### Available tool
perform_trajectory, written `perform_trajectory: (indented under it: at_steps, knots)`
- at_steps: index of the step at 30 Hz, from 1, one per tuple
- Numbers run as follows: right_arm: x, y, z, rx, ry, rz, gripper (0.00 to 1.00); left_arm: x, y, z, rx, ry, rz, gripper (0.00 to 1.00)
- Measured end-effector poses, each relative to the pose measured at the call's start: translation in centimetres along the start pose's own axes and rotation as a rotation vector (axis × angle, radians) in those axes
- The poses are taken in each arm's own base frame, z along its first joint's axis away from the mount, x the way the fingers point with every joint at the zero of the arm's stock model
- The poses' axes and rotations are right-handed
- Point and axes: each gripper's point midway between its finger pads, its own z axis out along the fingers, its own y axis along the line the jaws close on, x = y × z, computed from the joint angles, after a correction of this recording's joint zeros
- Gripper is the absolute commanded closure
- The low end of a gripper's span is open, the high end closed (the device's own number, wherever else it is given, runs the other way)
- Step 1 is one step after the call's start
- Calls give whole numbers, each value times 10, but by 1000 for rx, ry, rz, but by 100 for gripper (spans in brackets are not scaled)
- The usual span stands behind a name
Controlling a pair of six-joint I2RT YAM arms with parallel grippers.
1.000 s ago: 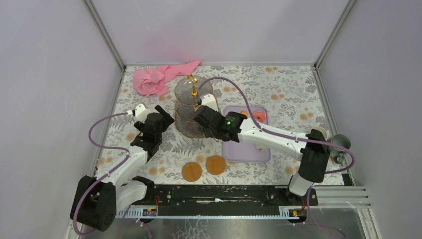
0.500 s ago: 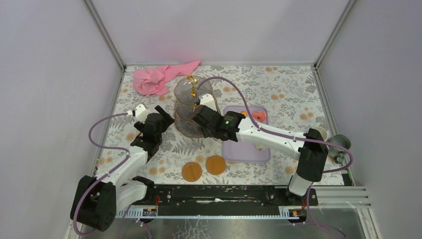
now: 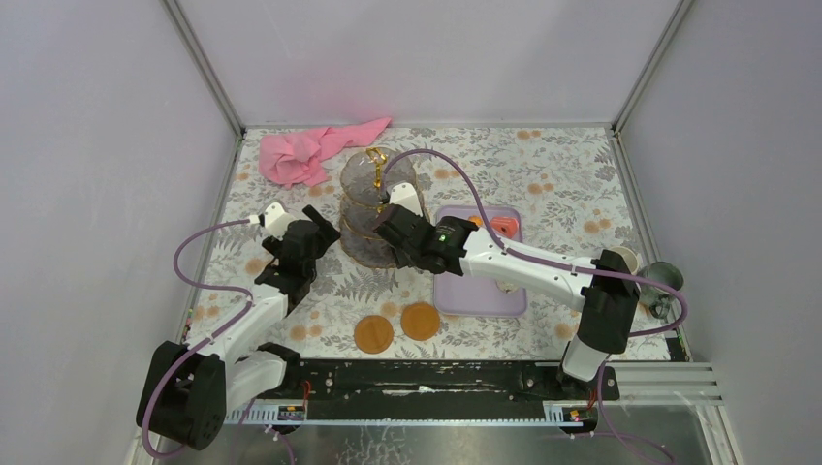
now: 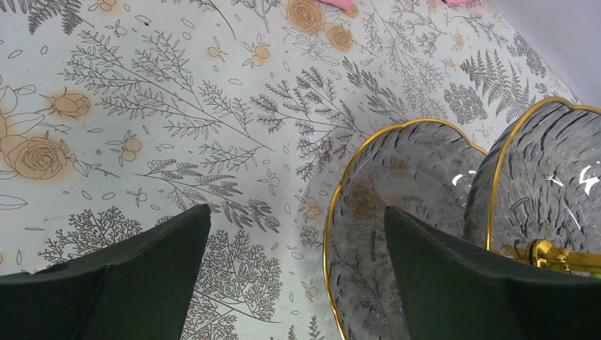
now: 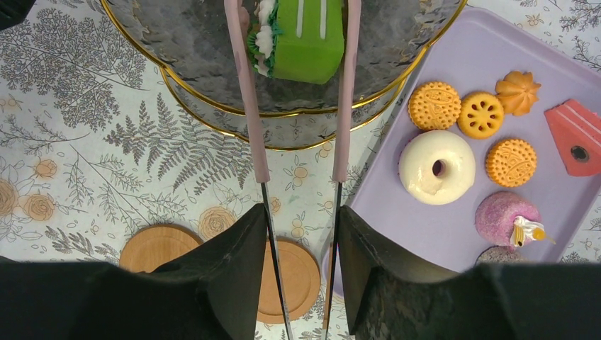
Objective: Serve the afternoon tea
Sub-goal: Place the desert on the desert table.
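**teacup_lurker:** so where's the cake compared to your tongs right now?

**me:** My right gripper (image 5: 301, 210) is clamped on the pink tongs (image 5: 244, 92), down at their thin metal end, with one finger pressing on each leg. The two pink arms stick out ahead of me. The green cake (image 5: 301, 39) sits right between them near the tips, one arm along each side. Both arms look like they're touching it, but honestly I can't tell if they're squeezing it or just resting against it.

**teacup_lurker:** and the cake's on the stand?

**me:** Yep, it's on one of the gold-rimmed plates of the glass stand (image 5: 177, 42), and a wider plate's rim shows just under it. Which tier exactly, I can't say from my wrist cam. The other pastries are on the lilac tray (image 5: 418, 234), just right of the stand: a white doughnut (image 5: 436, 166), orange biscuits (image 5: 434, 105) and a purple cupcake (image 5: 500, 216). Two wooden coasters (image 5: 156, 248) lie on the table on my near side of the stand.

**teacup_lurker:** what about the left arm?

**me:** My left gripper (image 4: 296, 210) is spread wide with nothing in it. It hovers over the floral table cover (image 4: 142, 106), right beside the stand's bottom plate, on the far side from the tongs.
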Motion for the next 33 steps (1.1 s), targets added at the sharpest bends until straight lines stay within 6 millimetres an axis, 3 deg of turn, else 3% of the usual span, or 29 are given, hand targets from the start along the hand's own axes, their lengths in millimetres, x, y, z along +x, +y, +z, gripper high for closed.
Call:
perform_trajectory:
  at_steps: [24,33]
  knots:
    - [0,0,0,-1,-2,3,51,0,0,0,0,0,0,0]
    - [-10,-4,-16,-23,-36,23,51,1,0,0,-2,2,2,0]
